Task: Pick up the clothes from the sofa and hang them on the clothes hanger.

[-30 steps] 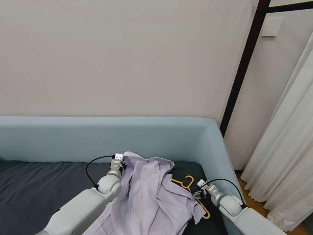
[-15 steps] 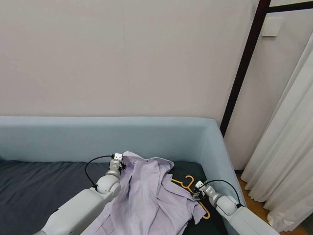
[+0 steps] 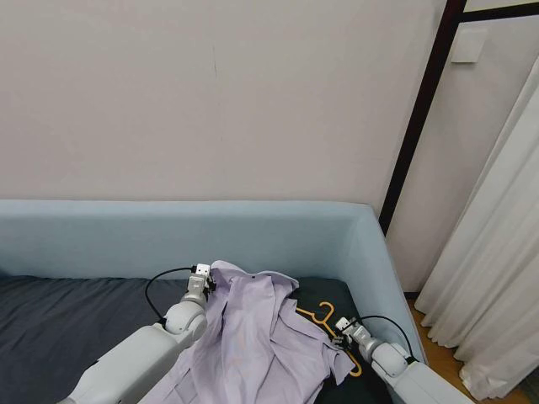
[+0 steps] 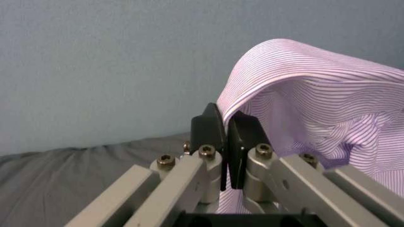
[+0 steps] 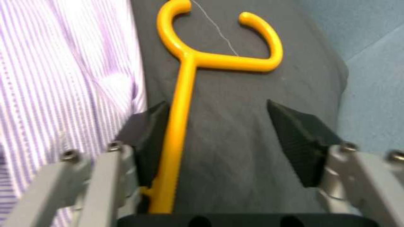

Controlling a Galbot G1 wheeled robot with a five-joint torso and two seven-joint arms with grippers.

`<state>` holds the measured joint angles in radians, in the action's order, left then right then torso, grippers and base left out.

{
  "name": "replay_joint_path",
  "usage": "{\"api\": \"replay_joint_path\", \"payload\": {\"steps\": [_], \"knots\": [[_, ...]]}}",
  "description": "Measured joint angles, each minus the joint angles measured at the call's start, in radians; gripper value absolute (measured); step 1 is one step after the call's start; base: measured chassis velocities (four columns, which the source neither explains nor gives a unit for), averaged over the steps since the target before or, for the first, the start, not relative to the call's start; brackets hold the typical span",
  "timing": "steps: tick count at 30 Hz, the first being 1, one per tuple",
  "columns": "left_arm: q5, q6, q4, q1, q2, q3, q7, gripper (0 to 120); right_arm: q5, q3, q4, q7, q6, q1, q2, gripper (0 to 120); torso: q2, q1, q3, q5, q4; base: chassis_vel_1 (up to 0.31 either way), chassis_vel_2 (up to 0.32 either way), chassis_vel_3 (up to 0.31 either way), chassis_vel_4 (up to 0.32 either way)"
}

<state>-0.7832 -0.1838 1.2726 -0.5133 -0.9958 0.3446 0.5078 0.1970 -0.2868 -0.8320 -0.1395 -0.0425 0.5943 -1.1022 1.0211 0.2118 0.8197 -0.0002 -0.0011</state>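
Left tool (image 4: 226,120) clamped on striped shirt (image 4: 303,94), right tool (image 5: 218,113) spread around yellow hanger (image 5: 181,90)

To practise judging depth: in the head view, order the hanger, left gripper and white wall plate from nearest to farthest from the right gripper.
1. Hanger, between the right gripper's open fingers.
2. Left gripper, across the shirt, clamping it.
3. White wall plate, high by the door frame.
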Motion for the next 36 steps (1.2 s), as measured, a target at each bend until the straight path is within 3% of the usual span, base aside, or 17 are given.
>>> {"api": "replay_joint_path", "payload": {"steps": [15,24,32,36], "knots": [[-0.009,0.0,0.007,-0.004,-0.001,0.001,0.003,0,0.117,0.007,-0.002,-0.087,-0.058,0.004,0.005,5,0.0,0.0,0.0,0.0002,0.0003,0.0,0.0,0.0,0.0],[-0.009,0.0,0.008,-0.004,-0.002,0.002,0.003,0,0.178,0.027,-0.018,-0.087,-0.094,0.017,0.007,5,0.0,0.0,0.0,0.0001,-0.0002,0.0,0.0,0.0,0.0],[-0.008,0.0,0.017,-0.015,0.013,-0.018,0.003,0,0.102,0.075,-0.05,0.162,-0.012,0.014,0.008,5,0.0,0.0,0.0,0.0,-0.0006,0.0,0.0,0.0,0.0],[-0.008,0.0,0.021,-0.023,0.021,-0.025,0.002,0,0.059,0.085,-0.066,0.219,0.015,0.012,0.01,5,0.0,0.0,0.0,-0.0001,-0.0003,0.0,0.0,0.0,0.0]]}}
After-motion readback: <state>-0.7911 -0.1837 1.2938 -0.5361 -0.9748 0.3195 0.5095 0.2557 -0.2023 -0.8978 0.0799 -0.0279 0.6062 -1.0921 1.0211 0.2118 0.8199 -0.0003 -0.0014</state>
